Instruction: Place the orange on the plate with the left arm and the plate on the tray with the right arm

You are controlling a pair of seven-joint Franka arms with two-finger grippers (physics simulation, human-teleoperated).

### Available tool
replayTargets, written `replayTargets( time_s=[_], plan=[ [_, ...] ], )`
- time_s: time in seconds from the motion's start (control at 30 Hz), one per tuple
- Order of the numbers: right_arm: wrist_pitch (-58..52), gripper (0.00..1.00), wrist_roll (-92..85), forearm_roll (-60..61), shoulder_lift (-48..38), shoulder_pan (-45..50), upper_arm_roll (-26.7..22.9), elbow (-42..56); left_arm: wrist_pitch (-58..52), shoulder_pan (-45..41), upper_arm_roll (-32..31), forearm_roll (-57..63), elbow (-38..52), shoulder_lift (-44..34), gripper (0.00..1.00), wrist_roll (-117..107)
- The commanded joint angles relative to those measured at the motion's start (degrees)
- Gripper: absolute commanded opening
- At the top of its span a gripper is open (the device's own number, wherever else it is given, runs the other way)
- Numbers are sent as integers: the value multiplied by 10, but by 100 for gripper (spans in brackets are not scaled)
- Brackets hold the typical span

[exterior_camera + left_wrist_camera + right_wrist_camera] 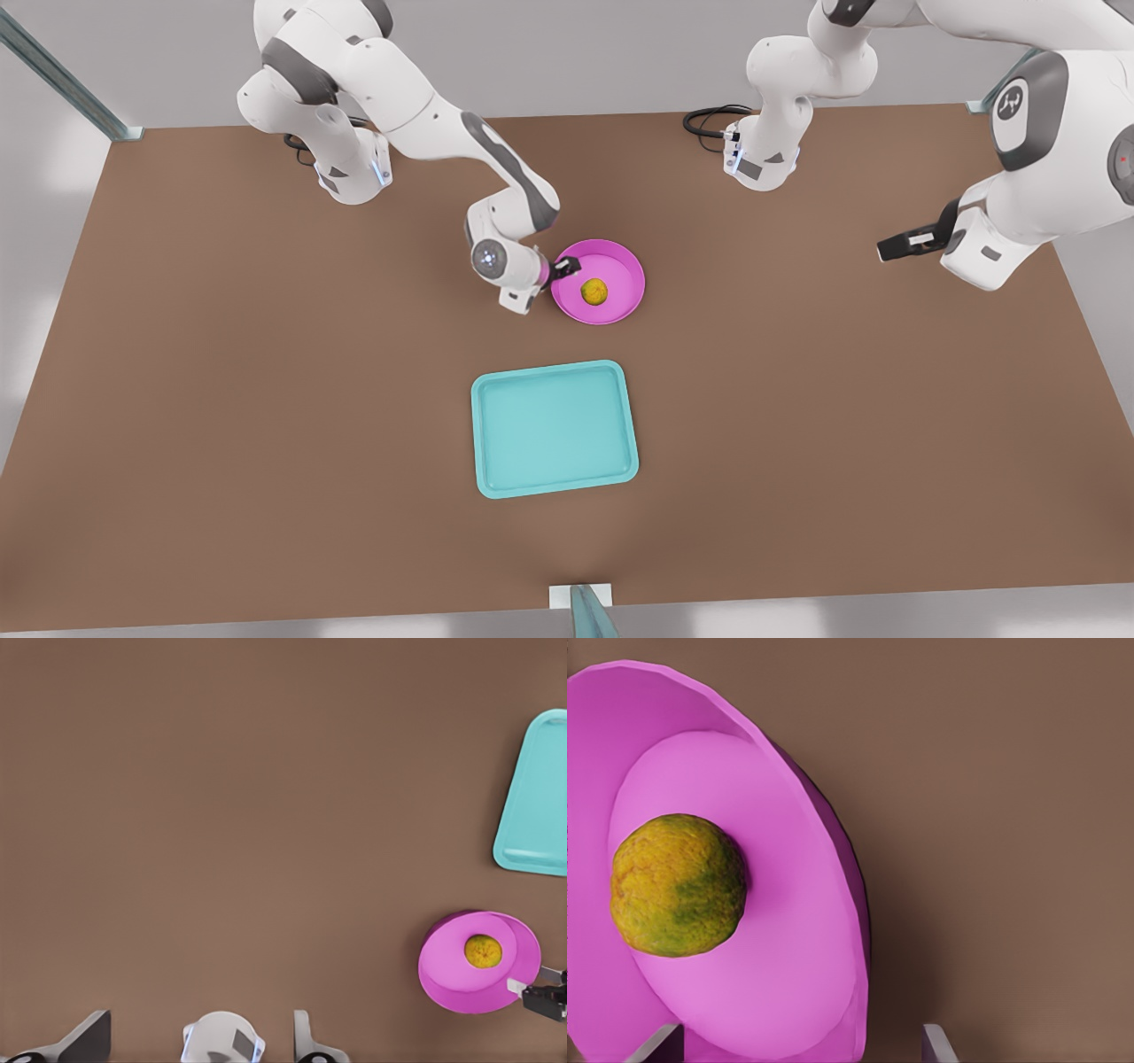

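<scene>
- the orange sits in the middle of the plate, on its paler inner floor; in the right wrist view the orange shows green patches on yellow-orange skin.
- the plate is round and bright magenta, and lies on the brown table a little beyond the tray, toward the arm bases.
- the right gripper is at the plate's rim on the front view's left side; its dark fingers straddle the rim edge, one over the inside and one outside.
- in the right wrist view the two fingertips frame the plate's rim between them; whether they press on it or stand just off it cannot be told.
- from the left wrist view that same gripper appears at the plate's edge, with the orange inside the dish.
- the tray is teal, rectangular with rounded corners, flat on the table nearer the front view's bottom, apart from the plate.
- the left gripper hangs well off at the front view's right, above the table and away from all three things; this arm waits, and its finger spacing cannot be told.
- the tray's corner shows in the left wrist view too.
</scene>
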Motion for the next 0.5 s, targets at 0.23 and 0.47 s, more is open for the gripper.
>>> replayTargets(
  time_s=[0.23,0.47],
  plan=[
    [3,74,6,1,39,0,17,26,-38,-12,-1,3,-6,2,100,7],
    [-3,35,6,1,39,0,19,31,-38,-13,-1,-1,-6,1,100,7]
  ],
)
